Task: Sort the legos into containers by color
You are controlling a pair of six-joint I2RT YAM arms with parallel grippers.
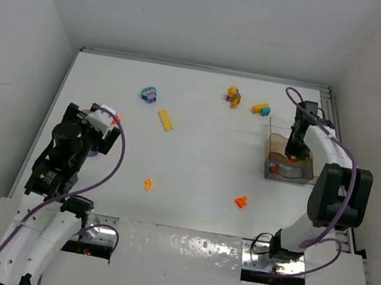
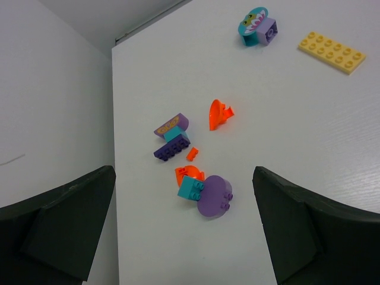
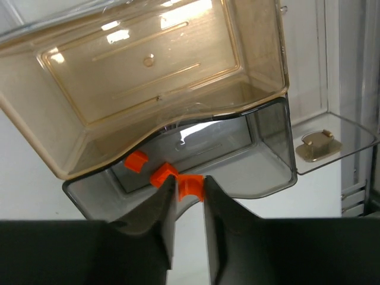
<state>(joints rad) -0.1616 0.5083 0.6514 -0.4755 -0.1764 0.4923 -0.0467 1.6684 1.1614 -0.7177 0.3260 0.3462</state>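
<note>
My right gripper [image 3: 190,193] is shut on a small orange lego [image 3: 190,185], pinched between both fingertips above the grey clear container [image 3: 261,154]. Two more orange legos [image 3: 136,161] lie on that container's floor. An empty brownish container [image 3: 154,71] sits just beyond it. In the top view the right gripper [image 1: 293,156] hangs over the two containers [image 1: 306,178] at the right. My left gripper [image 2: 184,231] stands open above a teal, purple and orange clump [image 2: 205,190], not touching it. Nearby lie a purple-teal clump [image 2: 172,138] and a small orange brick [image 2: 192,154].
An orange cone piece [image 2: 219,114], a yellow plate [image 1: 166,120] and a teal-purple clump [image 1: 149,94] lie mid-left. A yellow-purple clump [image 1: 233,96] and a yellow-blue one [image 1: 260,109] lie at the back. Two orange pieces [image 1: 148,184] [image 1: 240,201] lie nearer. Walls flank the table.
</note>
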